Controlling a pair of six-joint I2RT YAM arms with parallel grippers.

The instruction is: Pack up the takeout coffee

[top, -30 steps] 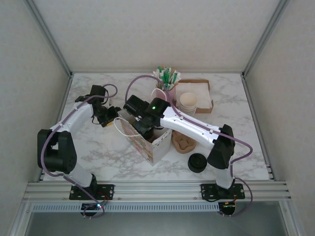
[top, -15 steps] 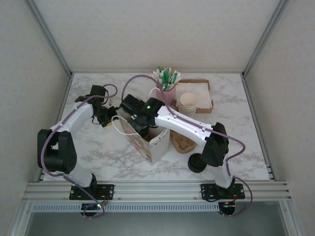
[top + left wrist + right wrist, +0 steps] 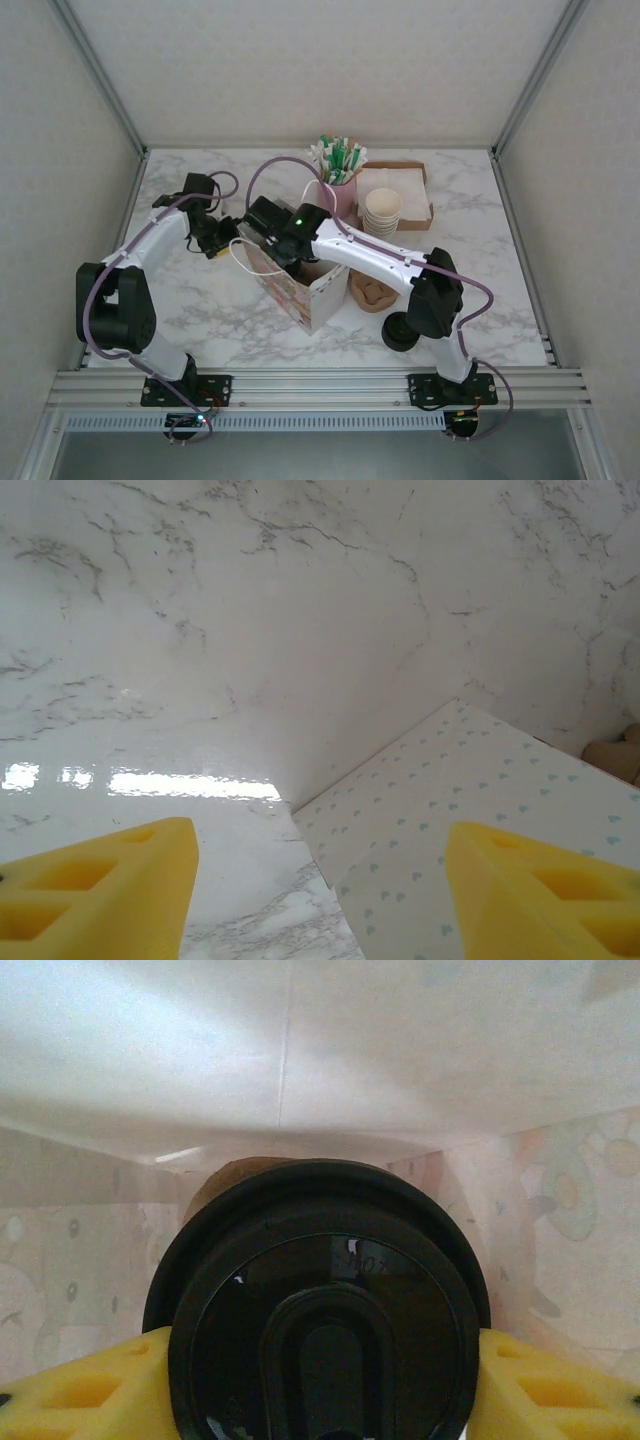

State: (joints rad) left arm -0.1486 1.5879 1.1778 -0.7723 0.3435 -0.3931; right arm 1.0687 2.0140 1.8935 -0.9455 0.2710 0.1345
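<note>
The takeout coffee (image 3: 320, 1300), a cup under a round black lid, is clamped between the yellow fingers of my right gripper (image 3: 320, 1385). Its brown side barely shows above the lid. Cup and gripper are down inside the white paper bag (image 3: 292, 290), whose pale inner walls (image 3: 300, 1070) surround them. In the top view my right gripper (image 3: 288, 250) reaches into the bag's open mouth. My left gripper (image 3: 224, 240) is open at the bag's left side, low over the table. The bag's heart-patterned panel (image 3: 470, 800) lies between and under its fingers (image 3: 110, 880).
Behind the bag stand a pink holder of green and white sticks (image 3: 340, 168), a stack of lidless cream cups (image 3: 382, 210) and a cardboard tray of napkins (image 3: 405, 188). Right of the bag lie a brown round piece (image 3: 372, 292) and a stack of bare black lids (image 3: 401, 331).
My right arm has swung left and pushed the cup deeper into the bag's mouth. The left arm and the bag have stayed put.
</note>
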